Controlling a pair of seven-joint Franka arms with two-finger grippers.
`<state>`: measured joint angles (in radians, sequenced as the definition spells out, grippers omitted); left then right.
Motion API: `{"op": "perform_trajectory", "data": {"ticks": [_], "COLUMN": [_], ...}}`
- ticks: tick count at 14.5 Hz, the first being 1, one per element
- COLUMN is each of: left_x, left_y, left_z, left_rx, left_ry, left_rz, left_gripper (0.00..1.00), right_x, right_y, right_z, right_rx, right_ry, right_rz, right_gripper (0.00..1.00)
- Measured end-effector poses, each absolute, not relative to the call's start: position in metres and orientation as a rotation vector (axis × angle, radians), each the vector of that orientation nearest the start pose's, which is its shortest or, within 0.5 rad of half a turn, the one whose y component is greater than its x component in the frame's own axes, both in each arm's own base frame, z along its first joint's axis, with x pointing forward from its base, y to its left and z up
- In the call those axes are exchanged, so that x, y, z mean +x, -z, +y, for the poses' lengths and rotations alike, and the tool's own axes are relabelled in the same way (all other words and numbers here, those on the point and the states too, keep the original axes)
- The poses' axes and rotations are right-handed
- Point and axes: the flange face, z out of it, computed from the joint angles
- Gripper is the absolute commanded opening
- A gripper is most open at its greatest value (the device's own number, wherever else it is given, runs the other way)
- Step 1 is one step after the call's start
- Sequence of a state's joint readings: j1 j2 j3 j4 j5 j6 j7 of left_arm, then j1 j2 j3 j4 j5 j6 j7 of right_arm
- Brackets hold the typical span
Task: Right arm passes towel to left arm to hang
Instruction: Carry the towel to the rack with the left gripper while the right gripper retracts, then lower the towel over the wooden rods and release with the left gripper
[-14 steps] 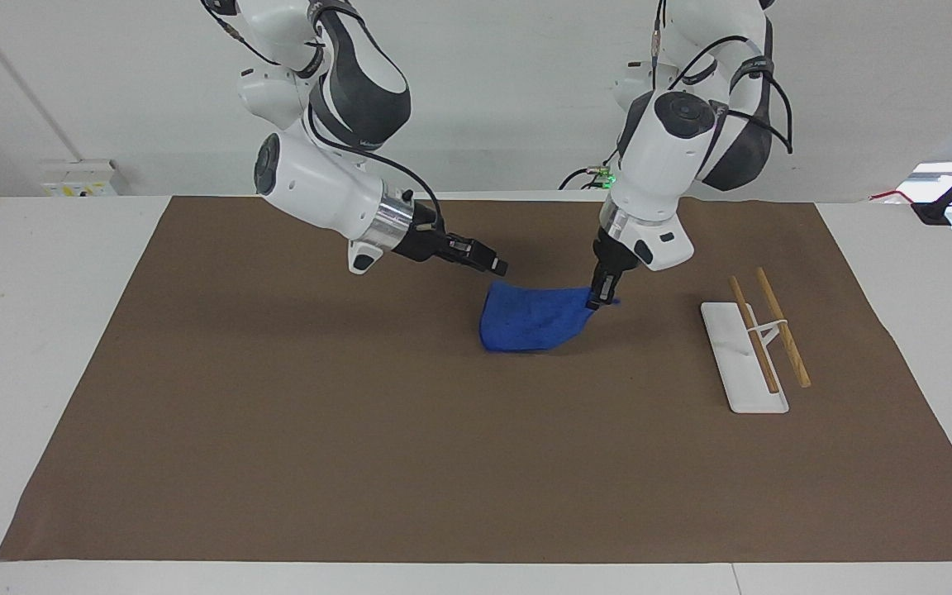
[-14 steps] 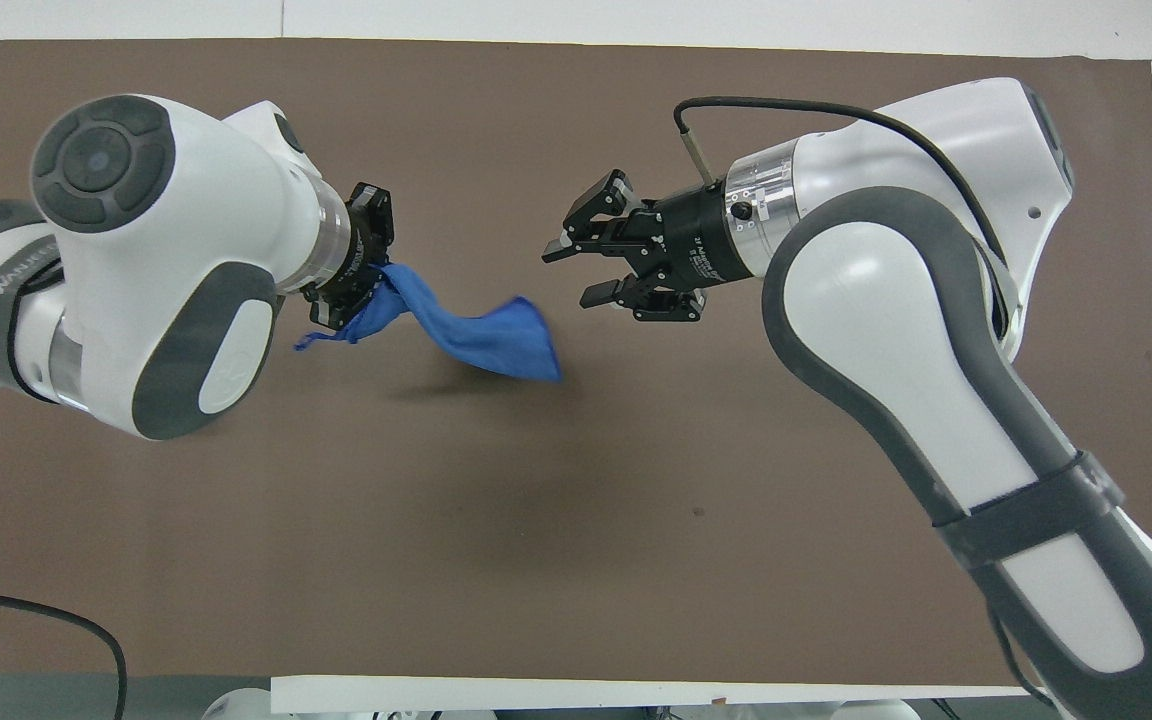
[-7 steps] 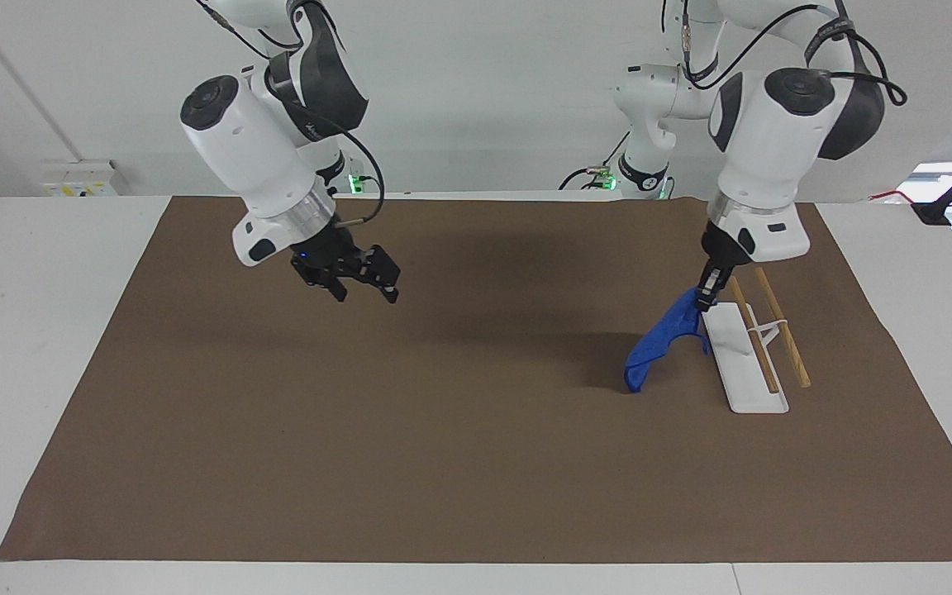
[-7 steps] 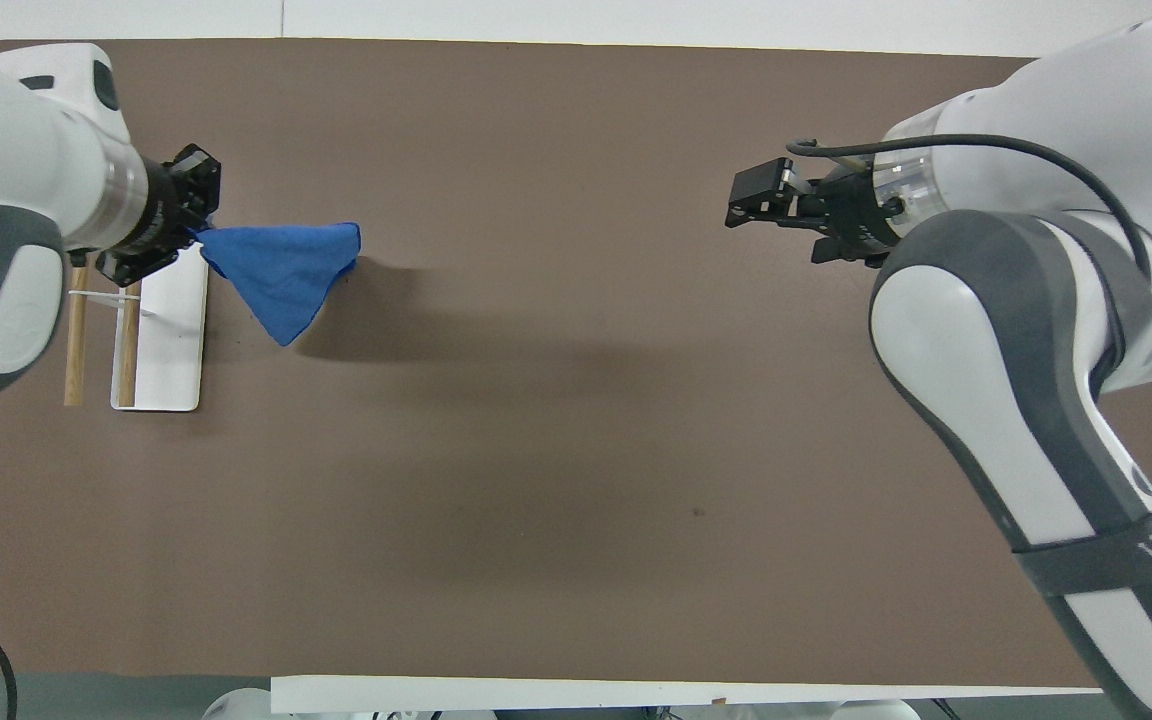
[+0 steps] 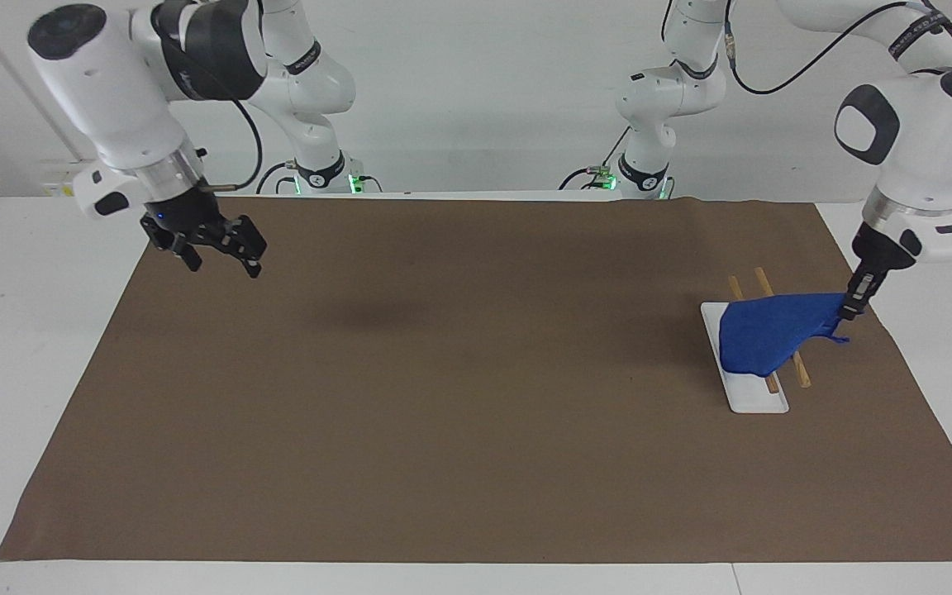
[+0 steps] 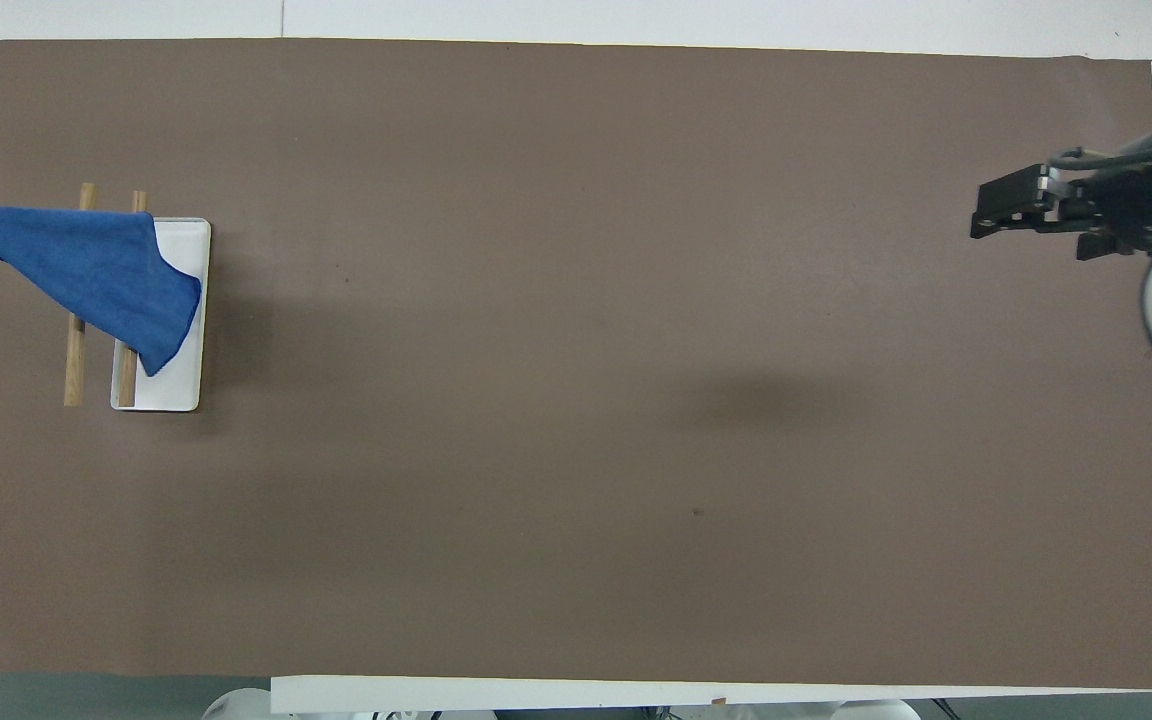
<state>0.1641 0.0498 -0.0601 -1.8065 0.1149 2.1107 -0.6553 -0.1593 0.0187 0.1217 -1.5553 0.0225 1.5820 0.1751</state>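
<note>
Brown mat point(image 5: 443, 397) on a white table point(image 5: 30, 347), white wall, left gripper point(image 5: 848, 304) pinching a blue towel point(image 5: 769, 335) corner, towel hanging in the air above the rack point(image 5: 744, 388), right gripper point(image 5: 220, 252) spread wide, empty, over the mat's edge.

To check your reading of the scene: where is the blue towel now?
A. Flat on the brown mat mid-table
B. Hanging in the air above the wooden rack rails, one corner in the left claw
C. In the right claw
B: the towel hangs in the air above the rack rails, its corner pinched by the left claw.
</note>
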Motion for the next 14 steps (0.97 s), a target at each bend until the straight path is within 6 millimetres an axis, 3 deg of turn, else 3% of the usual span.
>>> {"op": "perform_trajectory", "data": {"ticks": [2, 4, 9, 14], "left_x": [0.595, 0.592, 0.588, 0.589], "left_y": [-0.529, -0.521, -0.485, -0.478], "left_z": [0.094, 0.105, 0.098, 0.079], "left_rx": [-2.886, -2.892, -2.916, -2.939], "left_ry": [0.434, 0.425, 0.453, 0.444], "left_rz": [-1.051, -1.011, -0.949, -0.893], "left_gripper": [0.0, 0.01, 0.01, 0.04], "right_x": [0.545, 0.534, 0.53, 0.512], "right_y": [-0.663, -0.68, -0.661, -0.663], "right_z": [-0.032, -0.033, -0.036, -0.049], "right_rx": [-3.126, -3.168, -3.194, -3.193], "right_ry": [-0.009, -0.05, -0.158, -0.17], "right_rz": [0.327, 0.321, 0.212, 0.215], "right_gripper": [1.0, 1.0, 1.0, 1.0]}}
